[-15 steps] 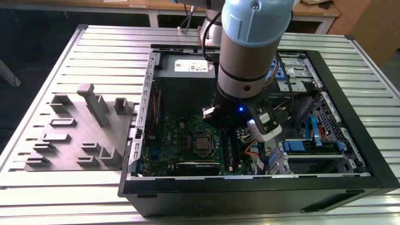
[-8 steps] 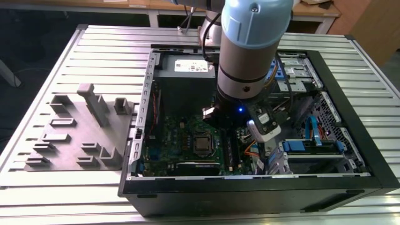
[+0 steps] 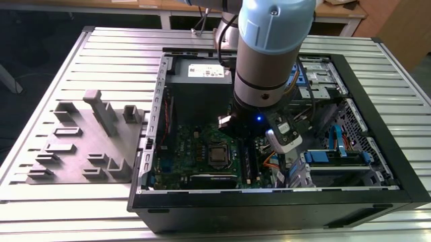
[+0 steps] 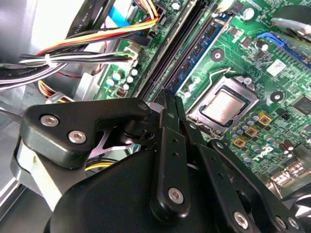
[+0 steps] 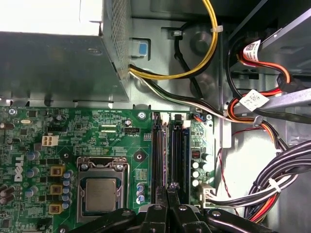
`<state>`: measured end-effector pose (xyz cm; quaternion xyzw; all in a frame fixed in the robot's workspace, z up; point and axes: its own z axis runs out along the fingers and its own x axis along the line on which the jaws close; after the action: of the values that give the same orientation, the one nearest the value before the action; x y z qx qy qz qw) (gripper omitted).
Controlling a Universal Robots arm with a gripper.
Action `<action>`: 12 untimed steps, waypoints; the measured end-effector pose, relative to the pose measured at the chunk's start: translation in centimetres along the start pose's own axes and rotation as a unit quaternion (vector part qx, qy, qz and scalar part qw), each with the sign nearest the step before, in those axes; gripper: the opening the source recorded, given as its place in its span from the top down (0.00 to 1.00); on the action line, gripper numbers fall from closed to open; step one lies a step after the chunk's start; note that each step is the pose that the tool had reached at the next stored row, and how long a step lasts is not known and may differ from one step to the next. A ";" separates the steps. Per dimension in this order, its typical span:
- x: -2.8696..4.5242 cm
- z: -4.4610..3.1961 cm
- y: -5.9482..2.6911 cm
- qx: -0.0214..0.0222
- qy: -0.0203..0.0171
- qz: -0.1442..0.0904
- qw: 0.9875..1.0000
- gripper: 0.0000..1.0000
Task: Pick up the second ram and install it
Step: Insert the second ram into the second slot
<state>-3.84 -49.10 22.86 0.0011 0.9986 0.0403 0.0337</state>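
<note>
Exterior from above, wrist views near motherboard (image 5: 116,145)

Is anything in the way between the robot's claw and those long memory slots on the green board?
Nothing visible. The gripper hangs right over the memory slots. The cables run beside the slots, not across them. Whether it holds the second ram I cannot tell.
</note>
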 end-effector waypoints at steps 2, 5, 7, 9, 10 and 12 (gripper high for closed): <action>0.00 0.05 0.00 0.000 0.000 0.000 1.000 0.91; 0.01 0.10 -0.01 0.000 0.000 0.000 1.000 0.91; 0.02 0.14 -0.01 0.000 0.000 0.000 1.000 0.91; 0.02 0.18 -0.01 0.000 0.000 0.000 1.000 0.91; 0.03 0.19 -0.01 0.000 0.000 0.000 1.000 0.91; 0.05 0.23 -0.02 0.000 0.000 0.000 1.000 0.91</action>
<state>-3.88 -49.10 22.63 0.0011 0.9986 0.0403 0.0337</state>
